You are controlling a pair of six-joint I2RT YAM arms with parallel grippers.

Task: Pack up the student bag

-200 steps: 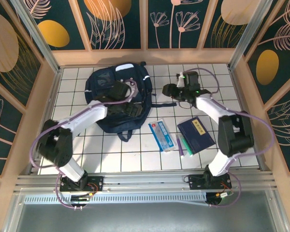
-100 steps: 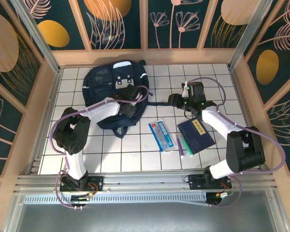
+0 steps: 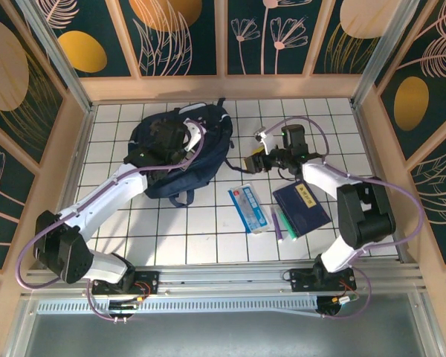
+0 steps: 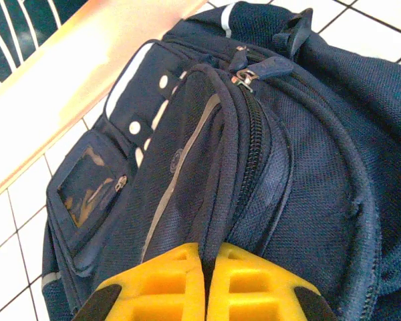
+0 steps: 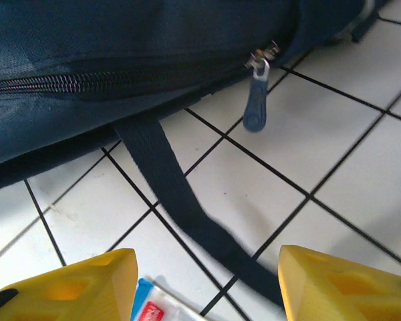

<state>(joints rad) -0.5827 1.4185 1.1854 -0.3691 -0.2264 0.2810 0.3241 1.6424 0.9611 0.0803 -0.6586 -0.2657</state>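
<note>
The bag [image 3: 212, 141] lies by the bench's [image 3: 208, 238] far edge, left of middle. The left fingers [image 4: 160, 284] are pressed together, pinching a ridge of its front pocket. The right fingers [image 5: 73, 284] are partly open just beside the bag's right side, over a strap [image 5: 167, 174] and zip pull [image 5: 256, 107].

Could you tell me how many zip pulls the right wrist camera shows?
1: a flat dark-blue zip pull hanging off the navy fabric backpack; others may be hidden.
</note>
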